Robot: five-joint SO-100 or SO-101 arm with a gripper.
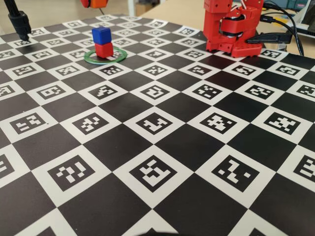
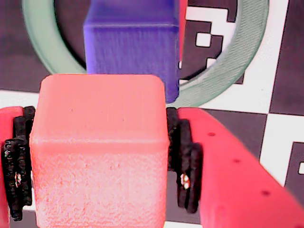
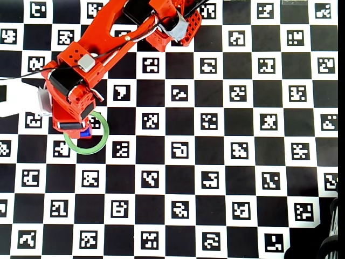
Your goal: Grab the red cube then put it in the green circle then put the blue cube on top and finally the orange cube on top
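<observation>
- Progress, as I judge it: two of the three placements are done. In the fixed view the red cube sits inside the green circle, and the blue cube rests squarely on top of it.
- Last cube: the orange cube fills the lower half of the wrist view, clamped between the two fingers of the hand, whose black pads press its left and right faces.
- Position: in the wrist view the orange cube is above the blue cube's near edge, with the ring's rim showing at either side. In the overhead view the hand covers the left part of the green circle, only a sliver of blue showing beneath it.
- Remaining: lowering the orange cube onto the blue one and letting go; alignment looks close but not yet centred.
- Writing: no brand or readable text anywhere. The tabletop carries only a checkerboard of black squares and coded square markers.
</observation>
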